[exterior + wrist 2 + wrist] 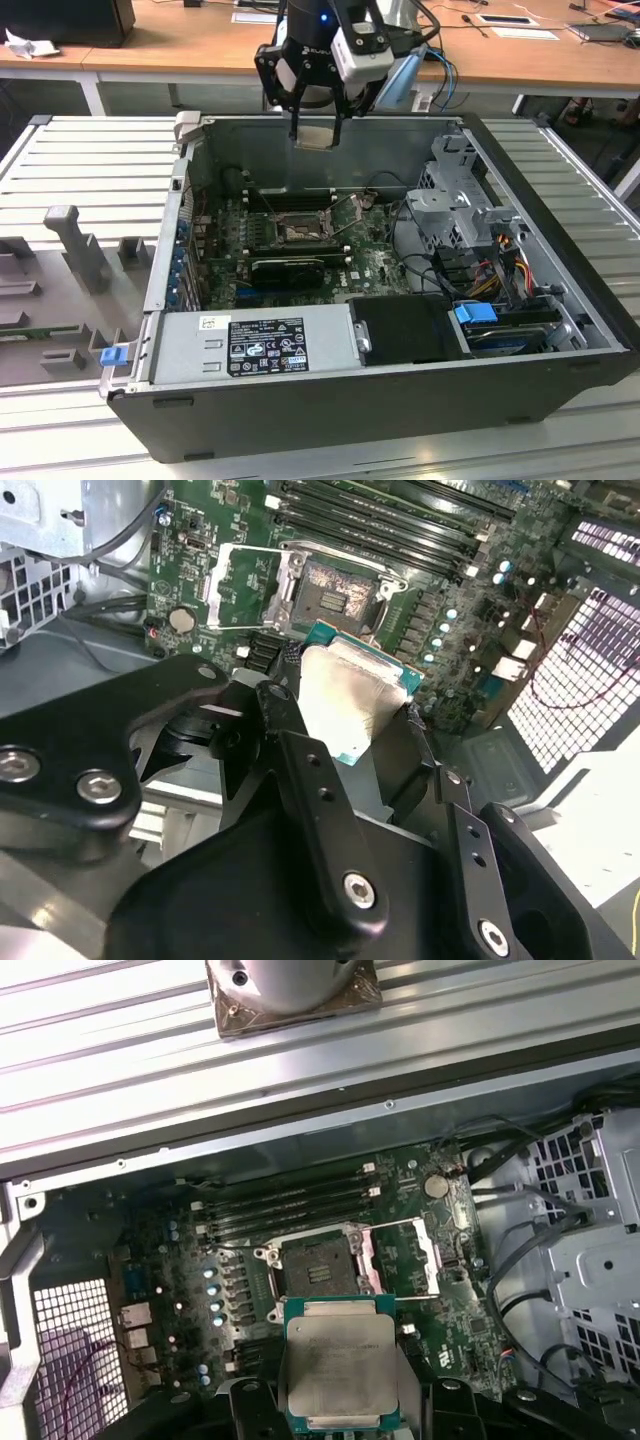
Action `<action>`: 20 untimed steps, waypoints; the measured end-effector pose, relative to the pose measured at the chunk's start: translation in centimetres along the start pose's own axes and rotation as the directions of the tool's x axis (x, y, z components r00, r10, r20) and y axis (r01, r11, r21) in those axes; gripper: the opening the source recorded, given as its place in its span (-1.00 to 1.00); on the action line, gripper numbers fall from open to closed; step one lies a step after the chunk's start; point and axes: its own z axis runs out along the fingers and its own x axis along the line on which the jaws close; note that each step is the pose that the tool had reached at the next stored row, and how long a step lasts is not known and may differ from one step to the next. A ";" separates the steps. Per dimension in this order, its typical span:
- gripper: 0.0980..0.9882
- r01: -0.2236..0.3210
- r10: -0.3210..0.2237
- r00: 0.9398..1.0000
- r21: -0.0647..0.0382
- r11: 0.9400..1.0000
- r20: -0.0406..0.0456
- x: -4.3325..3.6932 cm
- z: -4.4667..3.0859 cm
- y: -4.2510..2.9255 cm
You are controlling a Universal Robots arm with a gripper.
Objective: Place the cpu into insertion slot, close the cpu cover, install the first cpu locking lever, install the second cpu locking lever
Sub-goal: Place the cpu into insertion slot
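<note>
My gripper [316,132] hangs over the back of the open computer case and is shut on the cpu [316,136], a flat square chip with a dull silver top. In both wrist views the cpu [350,695] [338,1360] sits between the black fingers [290,745], held by two opposite edges. Below it on the green board lies the insertion slot [299,232] [335,595] [315,1265], bare, with nothing inside. Beside the socket, the cpu cover [245,585] [408,1255], a thin silver frame, is swung open. The chip is well above the socket and apart from it.
Long black memory slots [285,1200] run beside the socket, and a black card [290,268] lies on its other side. A power supply [250,340] fills the case's front, with a drive cage [460,200] and cables at the exterior view's right. A grey moulded tray [60,290] lies left of the case.
</note>
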 end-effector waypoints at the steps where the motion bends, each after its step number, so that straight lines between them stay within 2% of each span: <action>1: -0.03 -0.008 0.008 1.000 0.000 1.000 0.001 0.00 0.00 0.00; 20: -0.03 -0.084 0.084 0.996 -0.002 0.996 0.007 0.00 0.00 0.00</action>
